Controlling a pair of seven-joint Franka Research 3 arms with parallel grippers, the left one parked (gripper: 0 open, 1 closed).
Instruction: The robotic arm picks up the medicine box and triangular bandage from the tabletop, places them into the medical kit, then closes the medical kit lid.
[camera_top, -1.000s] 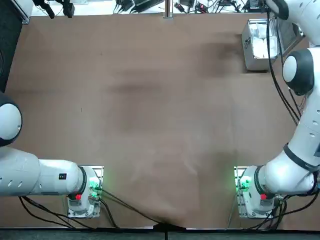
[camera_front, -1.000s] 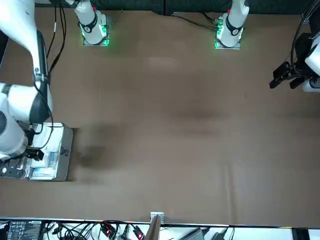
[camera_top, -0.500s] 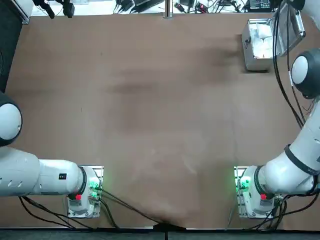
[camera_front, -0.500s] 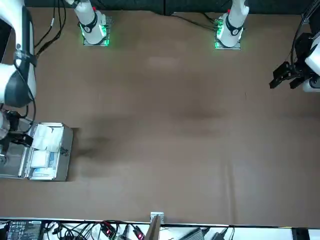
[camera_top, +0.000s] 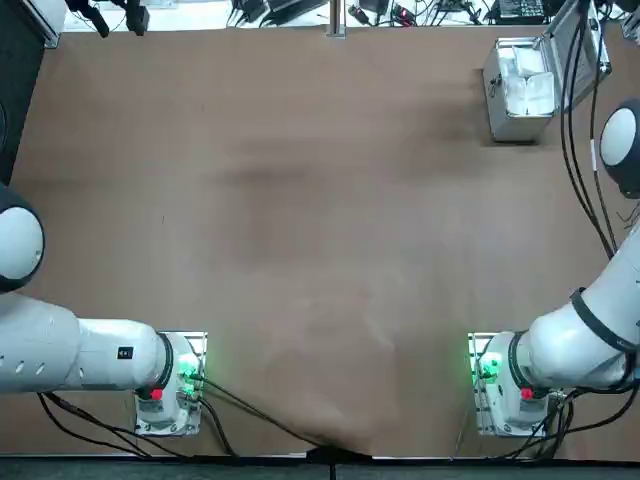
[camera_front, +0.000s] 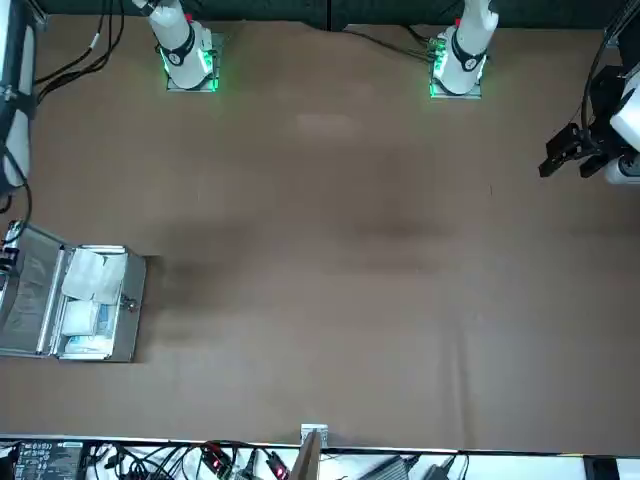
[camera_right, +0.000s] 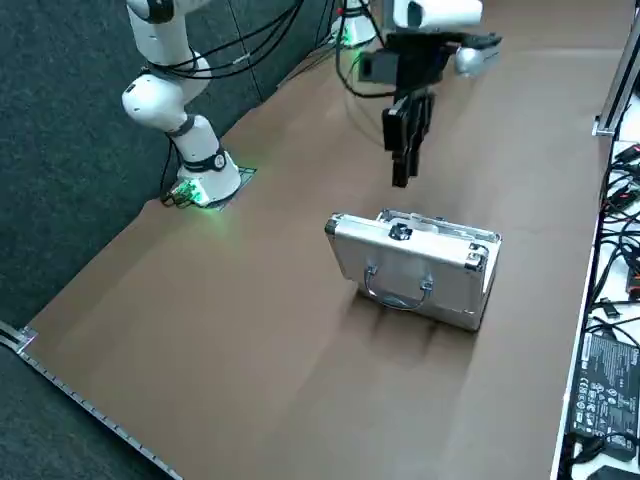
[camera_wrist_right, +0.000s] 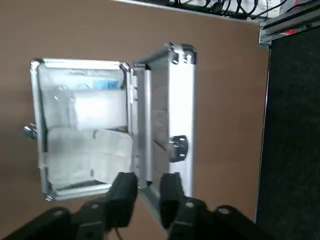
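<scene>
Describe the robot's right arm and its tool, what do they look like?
The right arm is glossy white with rounded segments, dark grey bands at its joints and loose black cables along it. Its tool is black with two blocky fingers.

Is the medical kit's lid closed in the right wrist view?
No, the lid stands open beside the medical kit, leaving the white contents visible.
</scene>
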